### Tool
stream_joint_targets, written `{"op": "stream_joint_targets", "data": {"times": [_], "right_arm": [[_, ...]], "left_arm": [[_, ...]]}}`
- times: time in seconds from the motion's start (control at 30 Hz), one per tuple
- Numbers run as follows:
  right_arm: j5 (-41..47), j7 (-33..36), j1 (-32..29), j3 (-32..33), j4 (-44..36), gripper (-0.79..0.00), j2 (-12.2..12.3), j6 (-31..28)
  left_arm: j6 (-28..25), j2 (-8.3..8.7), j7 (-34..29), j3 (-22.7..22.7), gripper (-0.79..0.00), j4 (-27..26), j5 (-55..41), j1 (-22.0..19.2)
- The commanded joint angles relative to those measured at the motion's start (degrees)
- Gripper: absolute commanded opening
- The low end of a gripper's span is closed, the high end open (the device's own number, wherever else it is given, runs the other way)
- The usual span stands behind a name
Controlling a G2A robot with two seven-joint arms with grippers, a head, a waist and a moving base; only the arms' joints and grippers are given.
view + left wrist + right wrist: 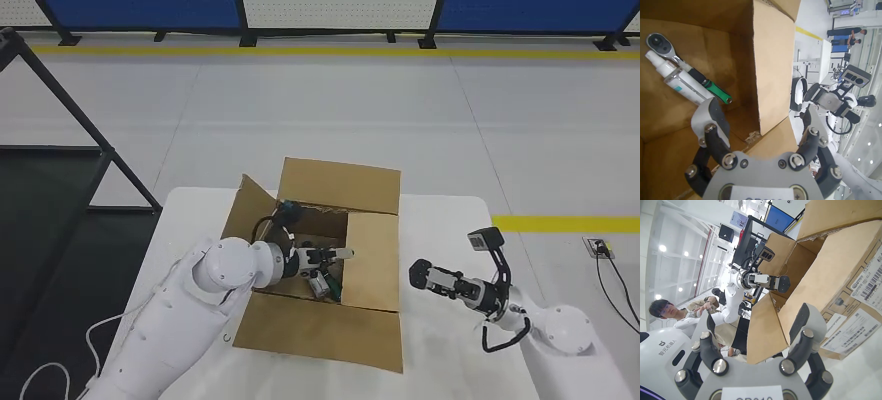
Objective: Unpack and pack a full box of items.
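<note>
An open cardboard box (340,185) stands mid-table with its flaps spread. My left gripper (335,258) is over its opening, open (761,117), holding nothing. Just past one of its fingers (713,111), on the box floor (664,113), lie a ratchet wrench with a green handle (668,50) and a white spray bottle (683,83), side by side. The box wall (772,66) rises ahead of that gripper. My right gripper (420,272) hovers outside the box by its right flap (829,266), open (757,323) and empty. The left gripper (780,283) appears beyond that flap.
The white table (450,215) has bare room to the right of the box and a narrower strip on its left. A black metal frame (100,160) stands off the table's left edge. A cable (615,285) lies on the floor at the right.
</note>
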Motion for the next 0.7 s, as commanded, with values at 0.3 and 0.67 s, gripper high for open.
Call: {"op": "stream_joint_targets", "data": {"times": [0.3, 0.67], "right_arm": [[1.29, 0.33, -1.79, 0.4, -2.31, 0.0, 0.57, -1.86], [2.05, -0.39, -5.57, 2.06, -6.1, 0.0, 1.32, -2.66]], "left_arm": [[-5.87, -2.65, 8.2, 2.74, 0.0, 5.2, -4.95, -0.93], [-12.26, -4.79, 12.68, 2.56, 0.0, 12.8, -11.7, -1.41]]}}
